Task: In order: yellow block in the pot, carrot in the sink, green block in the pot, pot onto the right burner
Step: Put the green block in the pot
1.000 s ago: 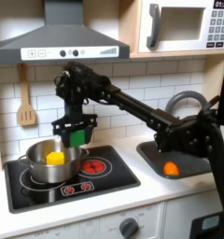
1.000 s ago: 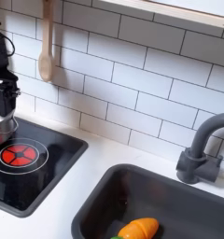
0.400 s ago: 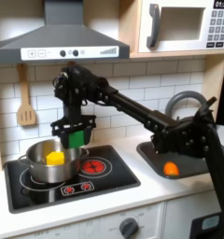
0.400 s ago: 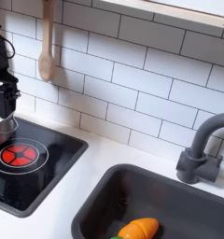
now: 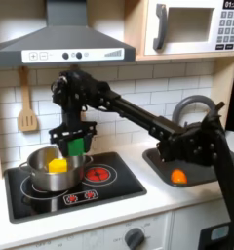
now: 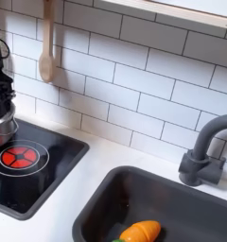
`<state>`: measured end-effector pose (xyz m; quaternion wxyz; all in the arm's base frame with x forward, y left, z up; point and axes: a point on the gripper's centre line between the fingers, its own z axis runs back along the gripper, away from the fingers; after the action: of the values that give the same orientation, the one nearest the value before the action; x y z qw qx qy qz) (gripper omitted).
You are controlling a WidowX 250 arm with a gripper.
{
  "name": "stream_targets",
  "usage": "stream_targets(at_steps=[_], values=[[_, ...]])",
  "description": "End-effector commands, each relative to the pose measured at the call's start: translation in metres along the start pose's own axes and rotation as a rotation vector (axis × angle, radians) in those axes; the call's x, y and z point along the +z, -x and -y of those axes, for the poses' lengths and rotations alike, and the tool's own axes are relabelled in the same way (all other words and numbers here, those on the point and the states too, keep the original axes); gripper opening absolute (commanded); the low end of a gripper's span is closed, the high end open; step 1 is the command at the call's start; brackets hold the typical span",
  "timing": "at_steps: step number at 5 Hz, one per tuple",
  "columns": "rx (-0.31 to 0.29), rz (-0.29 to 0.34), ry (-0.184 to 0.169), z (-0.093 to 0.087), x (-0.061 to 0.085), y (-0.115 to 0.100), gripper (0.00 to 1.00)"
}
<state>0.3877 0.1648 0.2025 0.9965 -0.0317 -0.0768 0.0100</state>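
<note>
Carrot (image 6: 141, 231): near edge of the second exterior view, lying on the floor of the sink (image 6: 196, 203), orange body w/ green end toward the second exterior view's left; in the first exterior view it's the orange spot in the basin at the counter's right end.
Cooktop (image 5: 109, 190): black, set in the white counter (image 6: 87, 194); red-ringed burner (image 6: 17, 156) bare, just beside the pot in both exterior views.
Pot (image 5: 53, 168): shiny steel, sits on the cooktop's left part in the first exterior view, upright, no lid.
Yellow block (image 5: 57, 165): inside the pot.
Gripper (image 5: 73, 144): over the pot's back rim, fingers pointing down, closed around the green block.
Green block (image 5: 77, 144): pinched between the fingers, above the pot's rim, not touching the yellow block.
Arm (image 5: 138, 112): black, stretches from its base near the sink over to the pot.
Faucet (image 6: 205, 151): dark, arched, at the sink's back edge.
Wooden spoon (image 6: 46, 43): hangs on the tiled wall, farthest back.
</note>
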Motion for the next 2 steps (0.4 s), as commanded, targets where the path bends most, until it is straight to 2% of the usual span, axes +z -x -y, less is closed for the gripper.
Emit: stream_targets(at_steps=[1,2], values=[[0.009,-0.011,0.003,-0.0051,-0.0052,-0.002,0.0],[0.008,-0.008,0.0,-0.0059,-0.0055,-0.0051,0.0]])
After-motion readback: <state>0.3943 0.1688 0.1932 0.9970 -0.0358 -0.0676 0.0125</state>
